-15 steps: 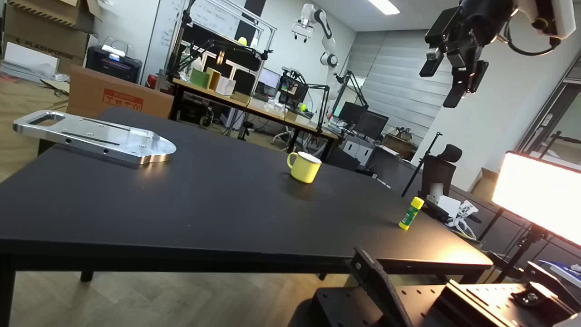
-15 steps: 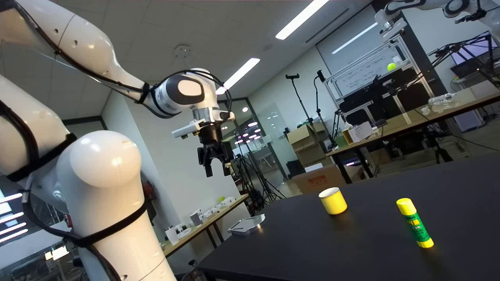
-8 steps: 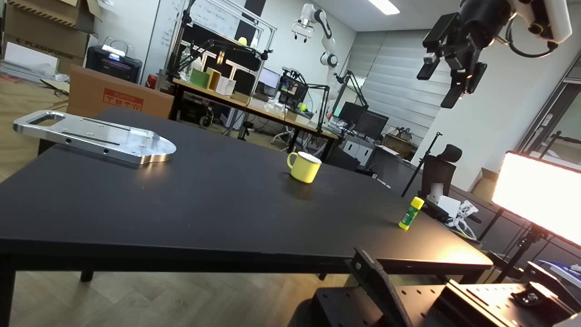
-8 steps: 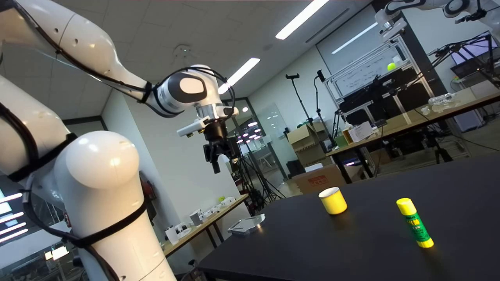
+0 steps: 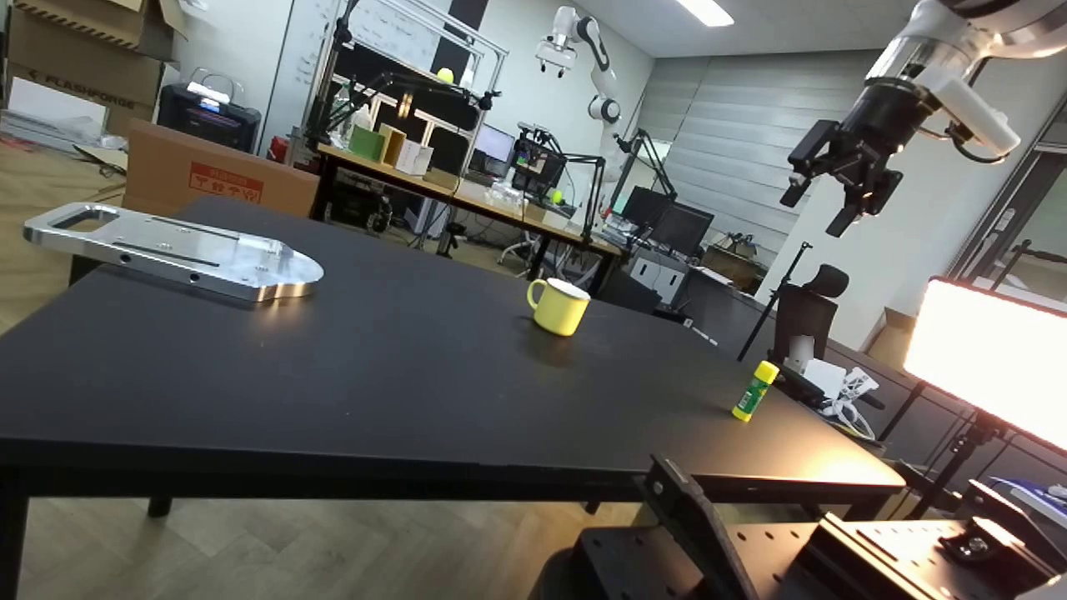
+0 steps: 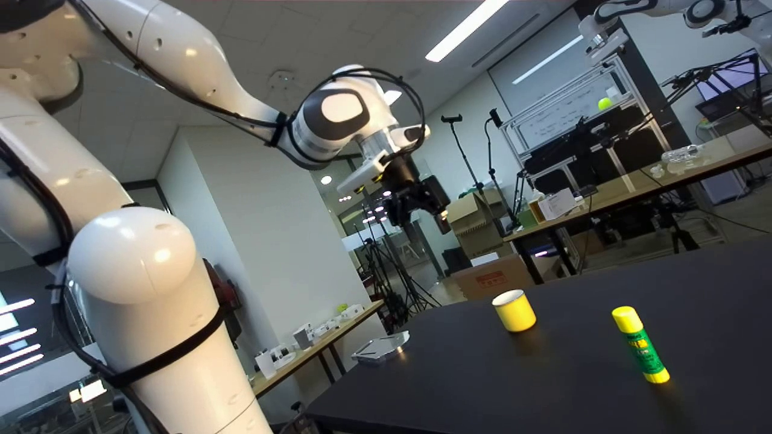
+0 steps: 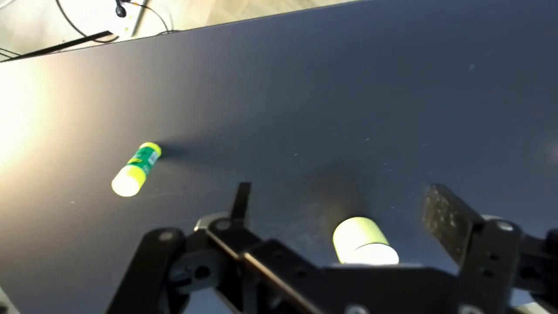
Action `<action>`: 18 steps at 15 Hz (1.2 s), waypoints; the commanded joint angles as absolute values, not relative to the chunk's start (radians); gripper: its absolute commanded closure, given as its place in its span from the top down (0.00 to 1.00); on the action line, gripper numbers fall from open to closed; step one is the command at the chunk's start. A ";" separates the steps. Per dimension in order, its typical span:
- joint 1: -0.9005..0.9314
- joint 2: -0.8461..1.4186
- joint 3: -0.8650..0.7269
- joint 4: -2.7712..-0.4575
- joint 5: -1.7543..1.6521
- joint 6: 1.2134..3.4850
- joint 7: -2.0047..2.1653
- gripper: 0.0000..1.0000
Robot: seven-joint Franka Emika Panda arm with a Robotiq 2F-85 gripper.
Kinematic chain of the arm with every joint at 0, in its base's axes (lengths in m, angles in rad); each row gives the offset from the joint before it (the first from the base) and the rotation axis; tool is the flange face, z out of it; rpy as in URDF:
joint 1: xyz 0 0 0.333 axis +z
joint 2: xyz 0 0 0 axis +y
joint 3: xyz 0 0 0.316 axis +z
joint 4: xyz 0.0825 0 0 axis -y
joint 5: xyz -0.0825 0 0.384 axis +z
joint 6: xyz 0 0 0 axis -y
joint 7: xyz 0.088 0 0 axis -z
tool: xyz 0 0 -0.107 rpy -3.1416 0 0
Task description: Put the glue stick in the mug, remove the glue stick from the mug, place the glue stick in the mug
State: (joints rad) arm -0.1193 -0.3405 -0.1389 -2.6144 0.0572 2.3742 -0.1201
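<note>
On the black table the glue stick [image 5: 754, 392] stands upright by itself, yellow at both ends with a green label. Apart from it sits the yellow mug [image 5: 560, 308], upright, its handle visible in that exterior view. High above the tabletop my gripper [image 6: 420, 222] hangs with jaws spread and touches nothing. Seen from the wrist, the mug [image 7: 359, 237] appears between the spread fingers [image 7: 451, 218] but far below them, partly covered by the gripper body. The glue stick [image 7: 137, 170] lies outside the fingers, toward the left of that view.
A silver metal plate [image 5: 183, 250] with a handle slot rests at the far end of the table [image 5: 400, 367]. A black bracket [image 5: 692, 517] rises near the table's front edge. Beyond the table's corner glows a lamp panel [image 5: 992, 358].
My arm has swung out over the table: the gripper is lower in an exterior view, and further right and higher in an exterior view. Mug and glue stick have stayed put.
</note>
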 commanded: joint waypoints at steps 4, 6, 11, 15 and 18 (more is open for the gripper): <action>-0.217 -0.028 -0.213 -2.297 -0.048 2.365 -0.114 1.00; -0.232 0.044 -0.235 -2.214 -0.035 2.364 -0.133 1.00; -0.256 0.085 -0.249 -2.183 -0.002 2.402 -0.139 1.00; -0.263 0.114 -0.253 -2.155 0.003 2.402 -0.138 1.00; -0.264 0.148 -0.251 -2.173 0.027 2.477 -0.127 1.00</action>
State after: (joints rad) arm -0.2591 0.1160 -0.2573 -2.1604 0.0058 2.4127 -0.1399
